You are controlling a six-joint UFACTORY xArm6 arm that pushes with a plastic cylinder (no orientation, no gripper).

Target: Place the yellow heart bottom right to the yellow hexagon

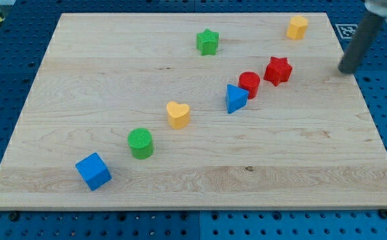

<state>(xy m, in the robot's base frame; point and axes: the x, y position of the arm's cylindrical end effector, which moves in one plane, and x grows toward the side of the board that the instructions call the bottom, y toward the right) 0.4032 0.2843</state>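
Blue cube [93, 171] bottom left, yellow heart [177, 114] mid-board, yellow hexagon [297, 27] top right

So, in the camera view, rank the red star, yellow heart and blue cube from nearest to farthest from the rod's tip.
My tip sits at the view's right edge.
1. Red star: just left of the tip.
2. Yellow heart: mid-board, lower left.
3. Blue cube: the view's bottom left corner area.

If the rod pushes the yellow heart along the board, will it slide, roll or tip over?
The yellow heart probably slides rather than rolls: it lies flat on the wooden board and looks low and wide, so tipping seems unlikely. Its curved lobes may make it turn under an off-centre push. My tip is far off, toward the view's right.
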